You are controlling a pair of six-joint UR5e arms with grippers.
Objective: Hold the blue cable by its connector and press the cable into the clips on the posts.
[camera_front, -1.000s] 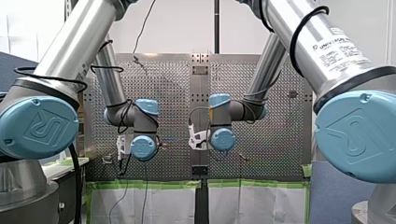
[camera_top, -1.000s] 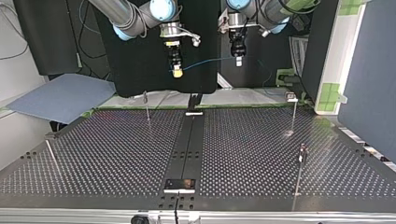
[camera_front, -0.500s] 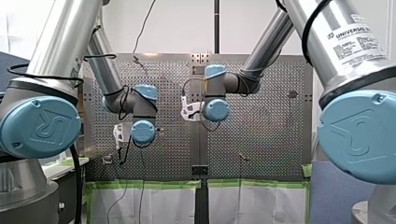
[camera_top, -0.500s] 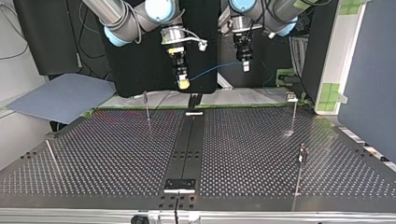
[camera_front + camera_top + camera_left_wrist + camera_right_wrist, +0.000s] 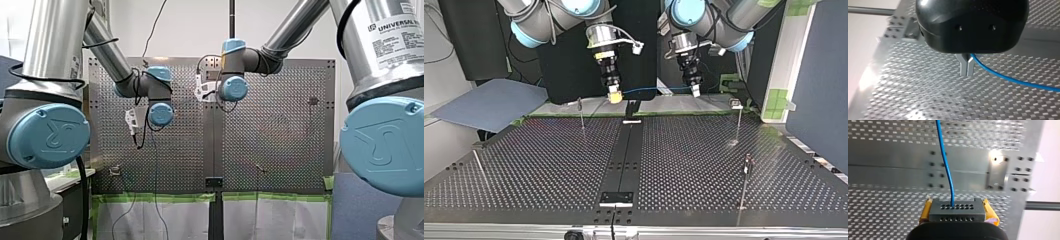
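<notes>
The tabletop (image 5: pixel 549 165) is semi-glossy metal. The blue cable (image 5: pixel 946 165) jacket is smooth plastic; its connector (image 5: pixel 957 211) is matt plastic. The left end effector (image 5: pixel 967 73) housing is glossy black.

My right arm (image 5: pixel 361 62) carried a printed label (image 5: pixel 395 42) on its silver tube, in the front view. Its top line read "UNIVERSAL RO", cut off at the edge, and the smaller lines below were too small to read. The big blue joint caps (image 5: pixel 47 136) bore an embossed UR-style emblem.
</notes>
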